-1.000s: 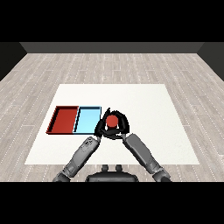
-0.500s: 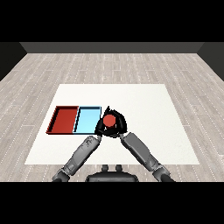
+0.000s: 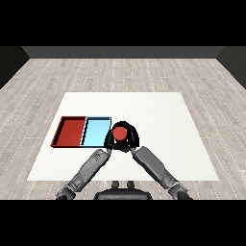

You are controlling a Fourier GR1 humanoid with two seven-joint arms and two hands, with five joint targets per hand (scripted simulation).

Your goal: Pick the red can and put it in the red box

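The red can (image 3: 119, 133) stands upright just right of the light blue tray (image 3: 95, 133), close to its right rim. My right hand (image 3: 132, 140) is curled round the can from the right and behind. My left hand (image 3: 109, 142) sits against the can's left side, at the blue tray's near right corner; it merges with the dark shape round the can. The red tray (image 3: 72, 132) lies to the left of the blue one, with nothing in it.
Both trays lie side by side left of centre on the white table (image 3: 158, 115). Both forearms reach toward the can from the near side, with a gap between them. The table ends at a wooden floor (image 3: 120, 72) on all sides.
The can and my right hand have shifted slightly left, toward the blue tray. The left hand has stayed close beside the can.
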